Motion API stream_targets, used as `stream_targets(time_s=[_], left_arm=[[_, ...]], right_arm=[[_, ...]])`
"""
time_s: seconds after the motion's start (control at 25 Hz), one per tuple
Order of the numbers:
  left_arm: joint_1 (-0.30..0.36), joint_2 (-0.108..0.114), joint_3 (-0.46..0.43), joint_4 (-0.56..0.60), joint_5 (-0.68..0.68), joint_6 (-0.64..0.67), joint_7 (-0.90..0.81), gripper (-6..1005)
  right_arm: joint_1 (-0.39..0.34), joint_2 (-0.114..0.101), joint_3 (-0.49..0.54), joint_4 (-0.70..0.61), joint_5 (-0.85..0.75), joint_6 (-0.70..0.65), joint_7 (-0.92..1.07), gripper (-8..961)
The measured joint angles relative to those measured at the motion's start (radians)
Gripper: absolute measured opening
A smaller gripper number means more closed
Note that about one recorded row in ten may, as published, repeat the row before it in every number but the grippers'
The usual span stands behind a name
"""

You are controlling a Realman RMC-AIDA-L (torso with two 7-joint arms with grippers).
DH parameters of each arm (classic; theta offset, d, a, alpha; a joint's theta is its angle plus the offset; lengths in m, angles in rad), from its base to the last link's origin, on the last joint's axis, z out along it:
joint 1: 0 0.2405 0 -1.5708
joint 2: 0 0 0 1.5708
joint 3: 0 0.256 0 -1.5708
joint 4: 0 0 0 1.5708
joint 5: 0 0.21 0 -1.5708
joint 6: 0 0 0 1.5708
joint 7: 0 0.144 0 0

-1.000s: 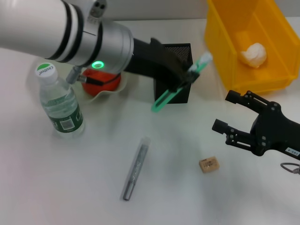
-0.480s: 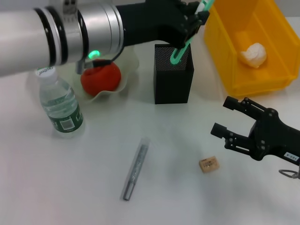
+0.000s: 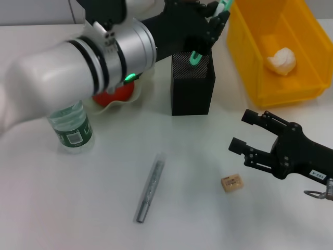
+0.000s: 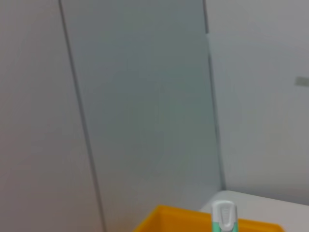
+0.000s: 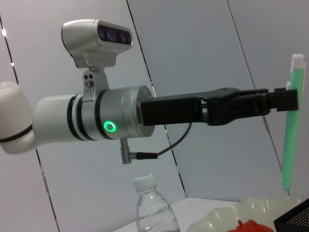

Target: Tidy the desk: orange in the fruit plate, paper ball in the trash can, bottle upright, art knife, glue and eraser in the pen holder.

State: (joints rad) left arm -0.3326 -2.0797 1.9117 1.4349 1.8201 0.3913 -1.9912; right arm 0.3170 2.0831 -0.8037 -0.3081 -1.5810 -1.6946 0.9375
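Since the earlier frames, the art knife [image 3: 208,32] has been lifted from beside the pen holder [image 3: 192,83] to stand nearly upright over its open top, lower tip at the mesh rim. It is pinched in the left hand [image 3: 210,26], whose fingers are closed around the knife's upper part; the right wrist view shows the knife [image 5: 291,121] hanging straight down from that hand [image 5: 285,99]. Behind the arm, the orange [image 3: 112,94] sits in the fruit plate [image 3: 117,104], and the bottle [image 3: 70,127] stands upright beside it. The paper ball [image 3: 281,60] lies in the trash can [image 3: 260,47]. On the worktop [image 3: 62,208] the glue [image 3: 149,190] and eraser [image 3: 231,182] lie well apart. The right hand [image 3: 247,138] hovers near the eraser, fingers spread, holding nothing.
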Motion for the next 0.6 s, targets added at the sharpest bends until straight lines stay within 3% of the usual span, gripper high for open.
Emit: stream_targets(time_s=[0.2,0.6], left_arm=[[-0.011,-0.001,0.083,-0.046,0.0,-0.167,0.001,193],[-0.061,-0.001,0.195,-0.158,-0.002,-0.314,-0.006,195]], right_arm=[[0.008,0.0,0.006,0.021,0.001,0.001,0.001,827],[0.015,-0.001,0.01,0.022,0.001,-0.004,0.001,827]])
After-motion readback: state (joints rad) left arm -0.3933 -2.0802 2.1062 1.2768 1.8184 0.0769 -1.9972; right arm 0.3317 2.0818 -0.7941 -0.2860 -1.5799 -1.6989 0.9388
